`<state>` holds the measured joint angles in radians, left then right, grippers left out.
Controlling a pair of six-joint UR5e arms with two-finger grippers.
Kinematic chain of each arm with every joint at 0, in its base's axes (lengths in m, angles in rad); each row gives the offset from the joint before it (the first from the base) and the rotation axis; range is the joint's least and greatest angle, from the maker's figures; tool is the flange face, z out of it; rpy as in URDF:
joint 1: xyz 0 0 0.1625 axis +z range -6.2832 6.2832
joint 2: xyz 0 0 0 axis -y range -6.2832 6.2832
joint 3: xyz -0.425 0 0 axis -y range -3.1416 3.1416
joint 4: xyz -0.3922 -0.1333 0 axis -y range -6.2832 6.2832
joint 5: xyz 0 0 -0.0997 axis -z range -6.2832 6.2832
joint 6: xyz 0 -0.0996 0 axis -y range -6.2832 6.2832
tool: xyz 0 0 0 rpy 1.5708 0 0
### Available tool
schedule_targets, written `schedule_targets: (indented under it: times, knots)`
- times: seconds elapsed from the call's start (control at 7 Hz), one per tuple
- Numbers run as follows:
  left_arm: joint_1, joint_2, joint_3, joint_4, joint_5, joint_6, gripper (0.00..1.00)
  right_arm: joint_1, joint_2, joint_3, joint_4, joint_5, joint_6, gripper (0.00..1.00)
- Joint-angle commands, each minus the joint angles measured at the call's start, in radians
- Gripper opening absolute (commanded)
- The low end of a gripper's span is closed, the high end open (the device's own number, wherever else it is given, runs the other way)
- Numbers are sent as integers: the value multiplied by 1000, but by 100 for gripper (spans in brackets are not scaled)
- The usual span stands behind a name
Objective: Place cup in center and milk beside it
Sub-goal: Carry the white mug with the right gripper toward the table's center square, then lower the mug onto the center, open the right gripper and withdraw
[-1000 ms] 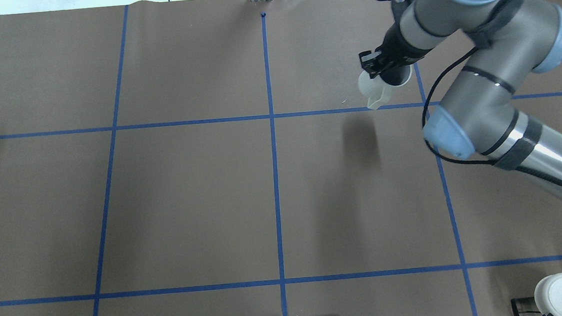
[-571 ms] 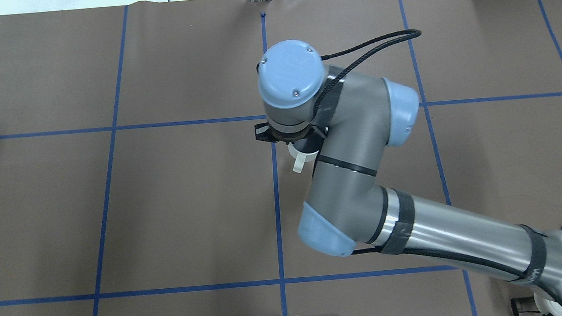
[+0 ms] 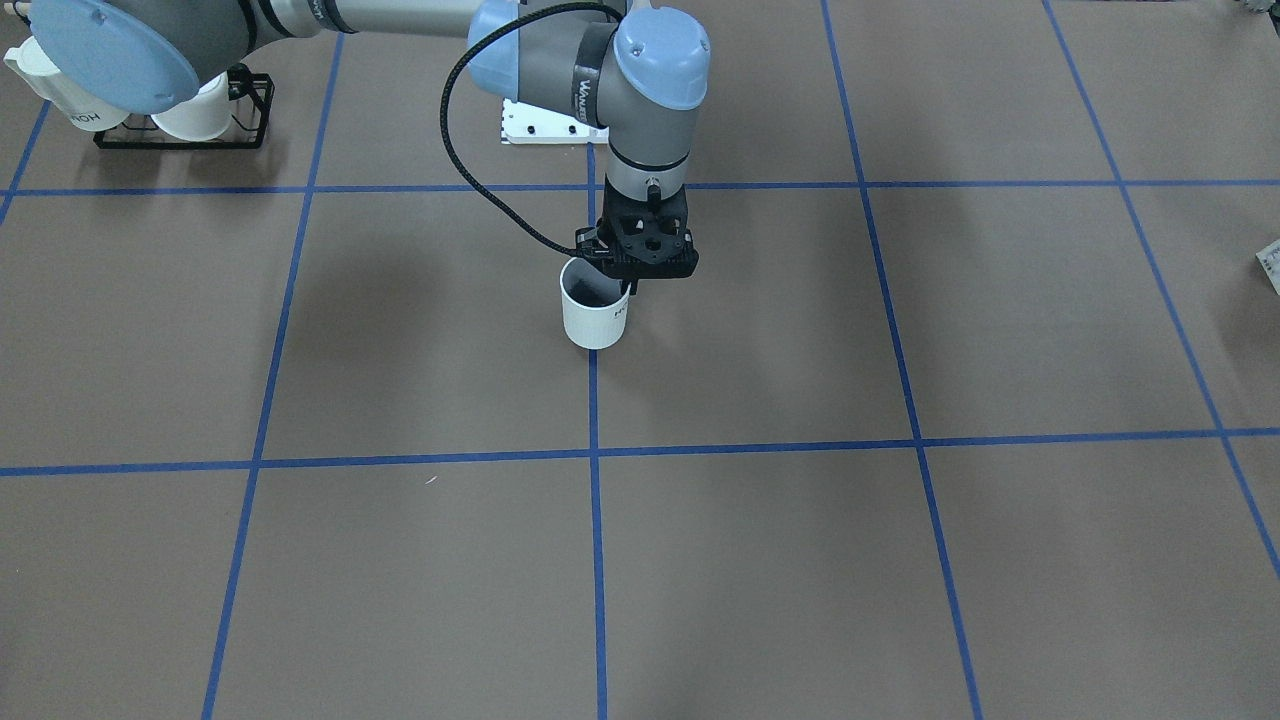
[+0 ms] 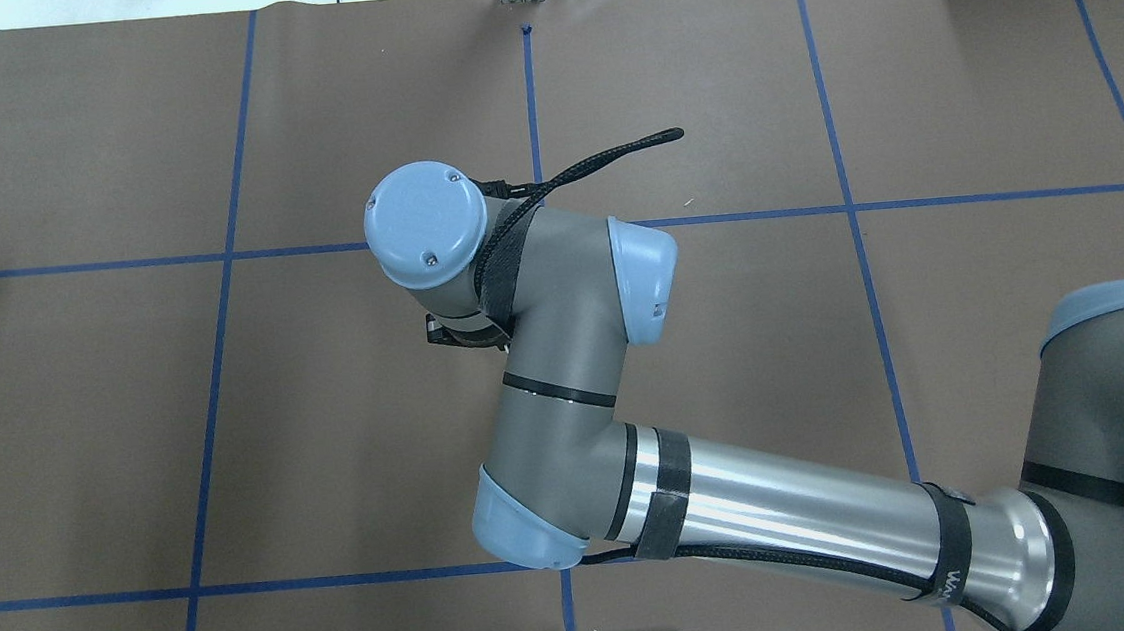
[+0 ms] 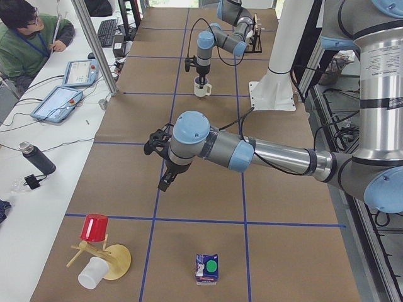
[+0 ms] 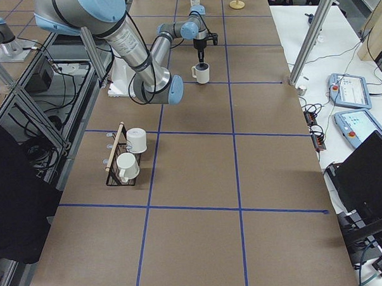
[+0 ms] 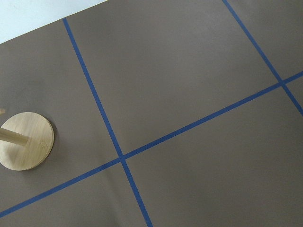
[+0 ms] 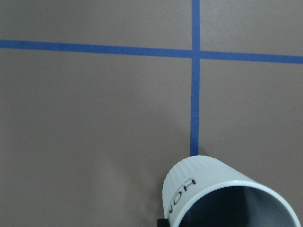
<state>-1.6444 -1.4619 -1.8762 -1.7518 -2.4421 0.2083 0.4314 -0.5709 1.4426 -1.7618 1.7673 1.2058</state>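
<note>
The cup (image 3: 594, 318), a white mug lettered "HOM..", sits on the blue tape line that splits the center (image 3: 450, 320). I cannot tell whether it touches the table. My right gripper (image 3: 623, 292) is shut on its rim, one finger inside. The cup also shows in the right wrist view (image 8: 213, 194) and both side views (image 6: 202, 73) (image 5: 201, 89). My right wrist hides it in the overhead view. The milk (image 5: 206, 269) is at the table's left end, far from the cup. My left gripper (image 5: 165, 181) hovers over the table; I cannot tell whether it is open.
A black rack (image 6: 119, 160) with two white mugs stands near the right arm's base. A wooden stand (image 5: 107, 259) with a red cup (image 5: 94, 228) and a white cup (image 5: 92, 274) sits beside the milk. An operator (image 5: 28, 38) sits at a side desk.
My right arm carried the cup from the far right of the table to the centre tape line. It lowered, and the wrist now hides the cup from above.
</note>
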Motion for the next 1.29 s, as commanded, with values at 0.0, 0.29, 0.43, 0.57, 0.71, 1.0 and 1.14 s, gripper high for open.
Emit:
schedule_targets:
  times: [0.0,0.29,0.43,0.57,0.71,1.0,1.14]
  knots:
    - [0,0,0,-2,0,-1,98,-16,-3,-10,4,3,12,53]
    - [2,0,0,-2,0,-1,99,-5,8,8,4,0,11,100]
    - [2,-1,0,-2,0,-1,98,34,8,69,2,7,-6,100]
    - [2,-1,5,-2,-2,-1,98,103,3,115,-10,56,-14,100]
    - [2,-1,12,-3,0,2,98,187,2,124,-57,84,-151,100]
    - [0,40,29,-35,5,6,99,489,-186,160,2,357,-594,100]
    - [0,44,41,-72,5,-3,99,615,-327,220,11,435,-764,100]
